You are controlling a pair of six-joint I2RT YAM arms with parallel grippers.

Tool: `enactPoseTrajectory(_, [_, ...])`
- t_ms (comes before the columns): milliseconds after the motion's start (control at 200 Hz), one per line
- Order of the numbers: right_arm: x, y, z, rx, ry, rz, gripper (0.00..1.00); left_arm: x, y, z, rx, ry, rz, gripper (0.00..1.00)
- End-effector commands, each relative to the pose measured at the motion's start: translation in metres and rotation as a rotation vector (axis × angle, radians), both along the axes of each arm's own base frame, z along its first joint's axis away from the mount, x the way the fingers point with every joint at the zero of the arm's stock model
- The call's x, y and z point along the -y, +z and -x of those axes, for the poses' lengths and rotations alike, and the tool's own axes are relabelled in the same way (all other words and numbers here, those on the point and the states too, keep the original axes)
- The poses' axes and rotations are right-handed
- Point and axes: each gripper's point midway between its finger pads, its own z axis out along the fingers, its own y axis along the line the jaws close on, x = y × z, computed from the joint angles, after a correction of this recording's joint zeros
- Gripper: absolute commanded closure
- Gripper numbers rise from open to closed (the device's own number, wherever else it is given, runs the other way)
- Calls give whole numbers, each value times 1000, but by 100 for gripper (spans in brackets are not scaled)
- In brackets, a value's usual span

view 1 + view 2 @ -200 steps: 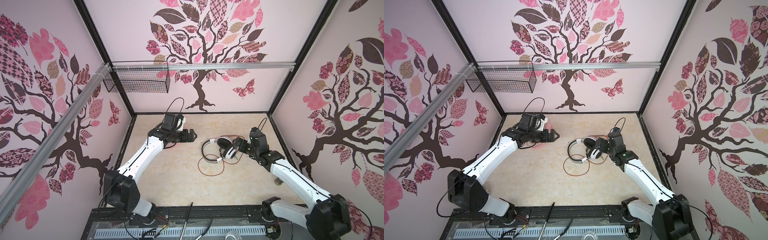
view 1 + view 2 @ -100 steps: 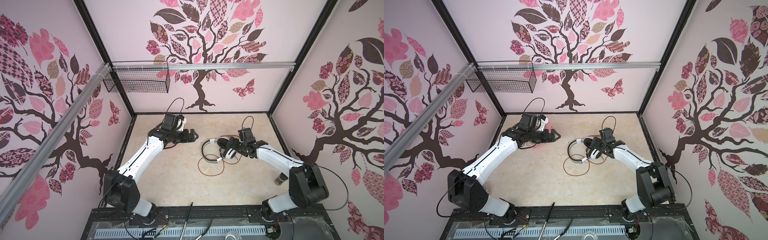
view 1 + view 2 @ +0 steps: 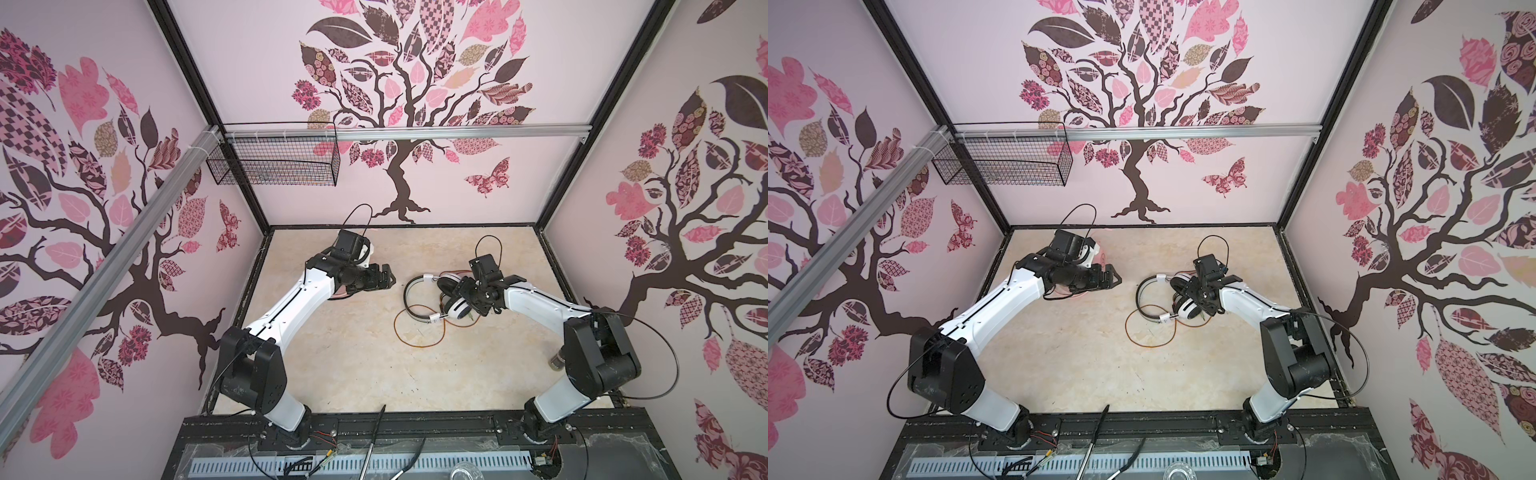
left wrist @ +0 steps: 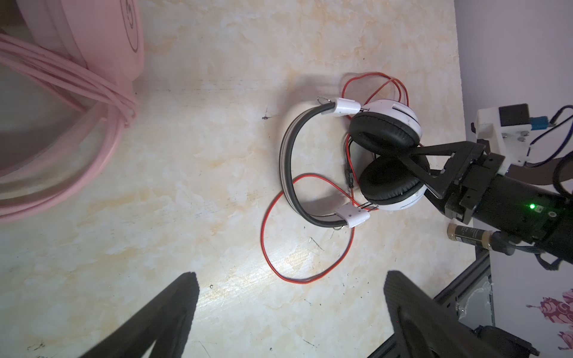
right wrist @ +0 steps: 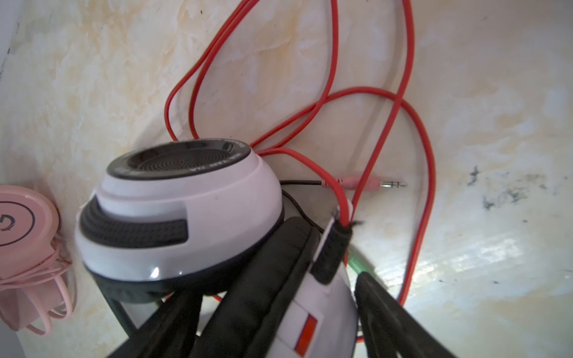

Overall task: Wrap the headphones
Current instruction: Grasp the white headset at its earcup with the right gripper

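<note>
The right arm is reaching low from its base, the elbow bending out to the side and the forearm lying nearly flat over the table (image 3: 353,374). The right gripper (image 4: 415,173) is standing with its jaws apart around one earcup of the white-and-black headphones (image 4: 288,161); whether the fingers (image 5: 387,313) are pressing on it, I cannot tell. Just beside this earcup the second earcup (image 5: 179,210) is leaning against it, and beyond the fingertips a pink plug (image 5: 366,184) is lying on the table. The headband is curving away from the gripper toward the middle. The orange-red cord (image 4: 266,235) is lying loose, making one wide loop under the headband and smaller loops behind the earcups. Farther off, the left arm is rising from its base and bending forward. The left gripper (image 3: 388,277) is hovering above the table with its jaws spread wide and nothing between them, pointing toward the headband but well apart from it. Behind this gripper, under the left arm, the pink headphones (image 4: 93,37) are resting with the pink cord (image 4: 102,93) gathered in coils beside them.
</note>
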Motion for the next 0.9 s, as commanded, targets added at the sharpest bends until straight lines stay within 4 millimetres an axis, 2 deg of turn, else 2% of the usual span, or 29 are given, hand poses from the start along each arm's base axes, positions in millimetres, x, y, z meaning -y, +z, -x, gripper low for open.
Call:
enactPoseTrajectory(0, [8,-4,17,-30,-32,7,25,15,6,1,-11,-38,15,3])
enactPoseTrajectory(75, [7,-7,23,-43,-32,-1,24,17,4,6,5,-56,-30,3])
enactPoseTrajectory(235, [-1,-11,30,-55,3,-27,15,23,-4,17,0,-103,-133,3])
enactPoseTrajectory(400, [-13,-9,38,-58,30,-68,16,30,-7,21,-12,-126,-134,3])
enactPoseTrajectory(535, [-18,0,42,-16,34,-80,23,31,-4,22,-7,-131,-126,3])
enactPoseTrajectory(575, [-19,0,42,-9,34,-83,28,31,-3,23,-3,-131,-124,3])
enactPoseTrajectory(765, [-17,-11,48,-33,20,-80,36,31,1,24,6,-133,-115,3])
enactPoseTrajectory(855, [-14,-16,50,-34,12,-71,49,32,2,24,9,-135,-110,3])
enactPoseTrajectory(890, [-13,-14,49,-22,14,-70,51,32,2,24,10,-134,-109,3])
